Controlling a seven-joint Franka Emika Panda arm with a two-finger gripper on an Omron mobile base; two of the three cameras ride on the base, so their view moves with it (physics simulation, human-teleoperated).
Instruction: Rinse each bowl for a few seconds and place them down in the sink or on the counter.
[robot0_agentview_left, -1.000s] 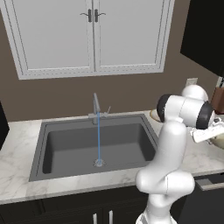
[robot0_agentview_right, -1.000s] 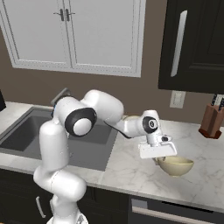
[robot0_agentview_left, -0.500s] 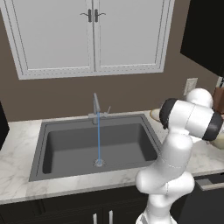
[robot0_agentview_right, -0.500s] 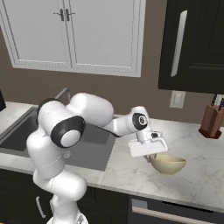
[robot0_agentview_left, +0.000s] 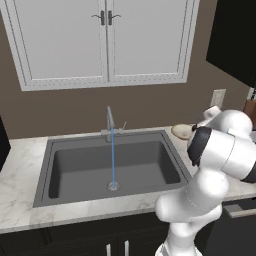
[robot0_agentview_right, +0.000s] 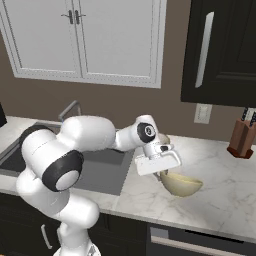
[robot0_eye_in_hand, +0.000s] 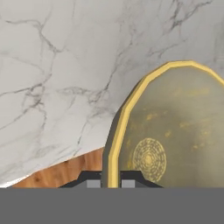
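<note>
My gripper (robot0_eye_in_hand: 111, 182) is shut on the near rim of the cream-yellow bowl (robot0_eye_in_hand: 175, 131), with one fingertip (robot0_eye_in_hand: 93, 183) outside the rim and the other inside. In the right base view the gripper (robot0_agentview_right: 162, 174) holds this bowl (robot0_agentview_right: 183, 184) low over the counter (robot0_agentview_right: 225, 170), right of the sink (robot0_agentview_right: 107, 167). The tan bowl (robot0_agentview_left: 182, 131) sits on the counter behind the arm, at the sink's back right corner (robot0_agentview_right: 164, 138). A thin stream of water (robot0_agentview_left: 113, 160) runs from the faucet (robot0_agentview_left: 109, 122) down to the drain of the dark grey sink (robot0_agentview_left: 75, 170).
A wooden knife block (robot0_agentview_right: 241, 138) stands at the back right of the counter, below a dark cabinet door (robot0_agentview_right: 220, 47). A white-framed window is above the sink. The counter's front edge and wood floor (robot0_eye_in_hand: 57, 173) lie just below the held bowl.
The arm has swung left toward the sink, carrying the cream-yellow bowl a short way along the counter. The jaws have tightened slightly on the rim.
</note>
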